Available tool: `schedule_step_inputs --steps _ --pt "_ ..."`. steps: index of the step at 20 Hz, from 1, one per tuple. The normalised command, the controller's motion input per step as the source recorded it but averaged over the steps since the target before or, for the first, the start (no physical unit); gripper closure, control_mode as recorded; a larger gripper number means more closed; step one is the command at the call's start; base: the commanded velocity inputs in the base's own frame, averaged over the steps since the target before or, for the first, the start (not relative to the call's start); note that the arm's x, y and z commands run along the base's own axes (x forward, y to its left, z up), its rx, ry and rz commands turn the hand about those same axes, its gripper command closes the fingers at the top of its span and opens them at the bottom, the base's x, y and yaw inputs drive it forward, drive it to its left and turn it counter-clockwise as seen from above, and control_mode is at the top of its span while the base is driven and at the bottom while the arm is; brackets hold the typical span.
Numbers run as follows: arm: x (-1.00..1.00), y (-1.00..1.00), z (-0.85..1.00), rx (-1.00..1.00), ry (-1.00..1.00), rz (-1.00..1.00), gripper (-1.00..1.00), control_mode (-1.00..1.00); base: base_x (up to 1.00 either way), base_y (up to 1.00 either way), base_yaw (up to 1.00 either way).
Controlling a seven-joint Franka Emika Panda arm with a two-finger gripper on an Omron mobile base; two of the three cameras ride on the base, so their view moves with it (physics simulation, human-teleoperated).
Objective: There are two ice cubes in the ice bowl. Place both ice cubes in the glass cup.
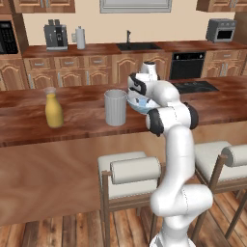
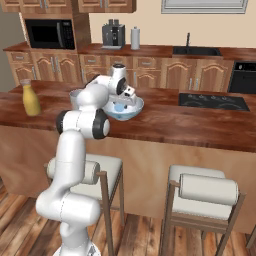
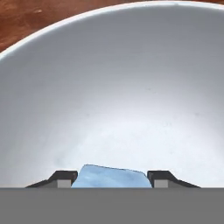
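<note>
The ice bowl (image 1: 133,103) (image 2: 138,107) (image 3: 113,74) stands on the wooden island counter. My gripper (image 1: 141,100) (image 2: 121,104) (image 3: 113,179) reaches down into it. In the hand view a pale blue ice cube (image 3: 111,176) sits on the bowl's floor, filling the gap between my two fingertips (image 3: 65,177), which touch its sides. I cannot pick out a second cube. The glass cup (image 1: 116,107) stands just left of the bowl. In the right base view the glass cup (image 2: 74,96) is partly hidden behind my arm.
A yellow bottle (image 1: 53,110) (image 2: 31,100) stands further left on the counter. A cooktop (image 2: 214,101) is set into the counter to the right. Two stools (image 1: 129,173) (image 2: 205,192) stand in front of the counter beside my base.
</note>
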Motion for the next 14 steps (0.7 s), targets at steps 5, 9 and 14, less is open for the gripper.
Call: schedule_step_inputs --steps 5,9,14 --pt "-0.77 0.0 0.89 0.0 -0.09 -0.06 1.0 -1.0 0.0 0.0 0.0" --pt "-1.0 0.0 1.0 0.0 -0.11 -0.06 1.0 -1.0 0.0 0.0 0.0" --pt "-0.92 0.27 0.44 0.0 -0.01 0.0 1.0 -1.0 0.0 0.0 0.0"
